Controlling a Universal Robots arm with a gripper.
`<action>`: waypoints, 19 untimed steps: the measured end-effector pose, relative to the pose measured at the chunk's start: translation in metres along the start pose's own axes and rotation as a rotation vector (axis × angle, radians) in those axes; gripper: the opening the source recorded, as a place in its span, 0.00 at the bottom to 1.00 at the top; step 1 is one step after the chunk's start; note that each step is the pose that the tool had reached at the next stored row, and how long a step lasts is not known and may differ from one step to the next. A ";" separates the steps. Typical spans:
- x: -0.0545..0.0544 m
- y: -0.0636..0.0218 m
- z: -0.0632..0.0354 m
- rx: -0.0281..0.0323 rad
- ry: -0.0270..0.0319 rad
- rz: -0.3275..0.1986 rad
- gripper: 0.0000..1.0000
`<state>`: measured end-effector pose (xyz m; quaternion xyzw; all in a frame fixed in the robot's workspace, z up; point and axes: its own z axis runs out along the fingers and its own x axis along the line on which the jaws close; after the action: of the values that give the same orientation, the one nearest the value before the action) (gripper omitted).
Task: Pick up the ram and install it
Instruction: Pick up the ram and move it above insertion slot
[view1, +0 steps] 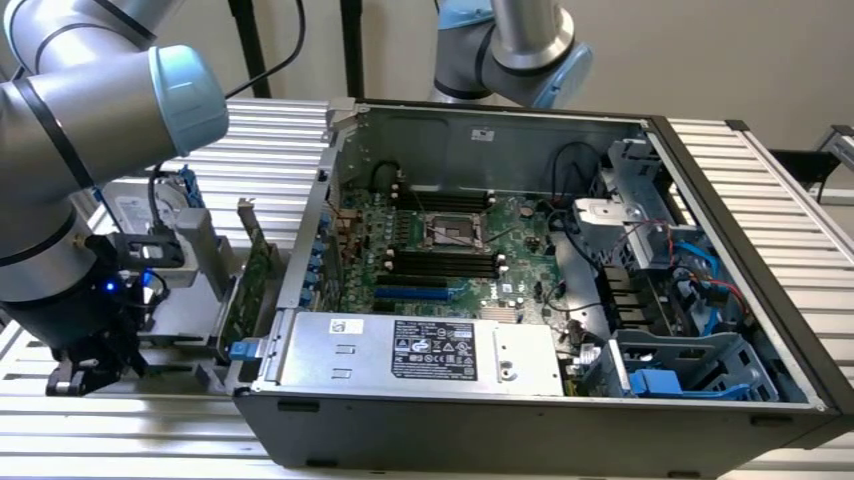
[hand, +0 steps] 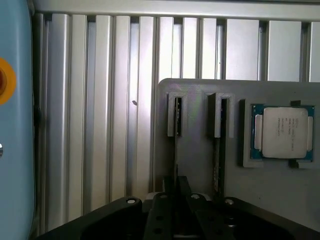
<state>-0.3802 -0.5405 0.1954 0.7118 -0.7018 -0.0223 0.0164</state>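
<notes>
Pick step, at the grasp. Gripper (hand: 178, 184) is down on the grey holder (hand: 195, 150), which lies on the slatted table (hand: 100, 125) at the exterior view's left, outside the computer case (view1: 534, 110). The ram (hand: 178, 130) stands on edge in one slot of the holder, and a second stick (hand: 218, 145) stands in the slot just beside it, toward the processor chip (hand: 282, 131). The claw is narrow, pads on either side of the first stick's top edge, so it reads as holding the ram. The stick is still seated in its slot and not lifted. How firm the grip is cannot be told. To do this well, I judge: keep the grip centred along the stick's length and square to it, pull straight up out of the slot without twisting, and stay off the neighbouring stick. A skewed grip would likely bind in the holder, and would tilt the stick later at the black slots (view1: 441, 262) on the motherboard (view1: 521, 225).
</notes>
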 end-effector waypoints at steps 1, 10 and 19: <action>0.000 0.0000 0.0000 0.0000 0.0000 0.000 0.13; 0.000 0.0000 0.0000 0.0002 -0.0002 0.004 0.13; 0.000 -0.0001 0.0000 0.0004 -0.0026 0.048 0.13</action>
<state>-0.3801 -0.5405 0.1954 0.6949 -0.7186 -0.0227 0.0159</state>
